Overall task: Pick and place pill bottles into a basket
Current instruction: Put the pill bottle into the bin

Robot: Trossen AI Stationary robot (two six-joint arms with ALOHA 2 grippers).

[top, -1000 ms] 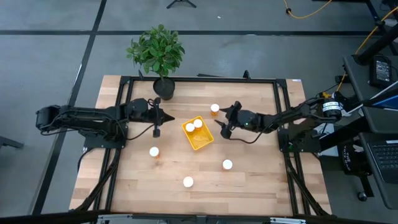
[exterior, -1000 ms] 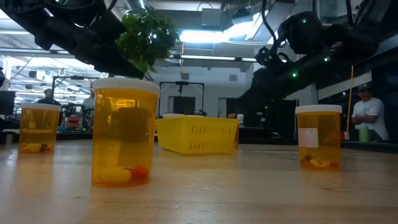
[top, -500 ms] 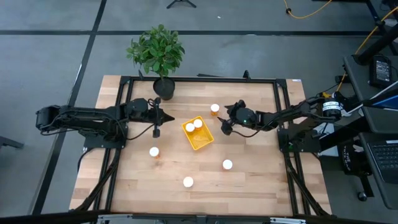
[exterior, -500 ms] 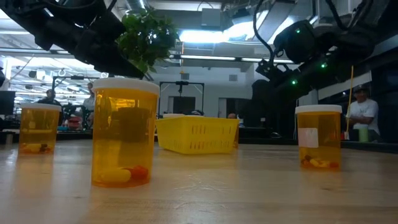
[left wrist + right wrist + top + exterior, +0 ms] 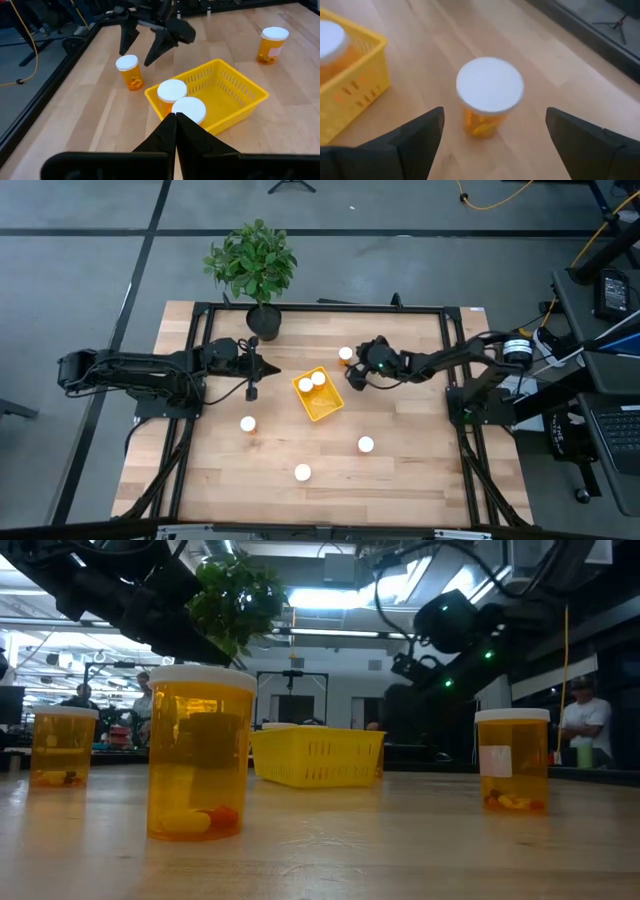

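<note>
While the left end effector (image 5: pixel 250 376) waits left of the yellow basket (image 5: pixel 330 406) with its fingers pressed together, the right end effector (image 5: pixel 352 373) hangs spread wide, just right of the basket and beside one pill bottle (image 5: pixel 345 355). That bottle stands on the counter (image 5: pixel 400 470) near the far side. Two bottles (image 5: pixel 311 382) sit inside the basket. Three more bottles (image 5: pixel 248 423) stand on the near half of the counter.

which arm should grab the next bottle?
Right. Its end effector is open and lined up on the orange white-capped pill bottle beside the yellow plastic basket. The left end effector is shut, waiting opposite.
</note>
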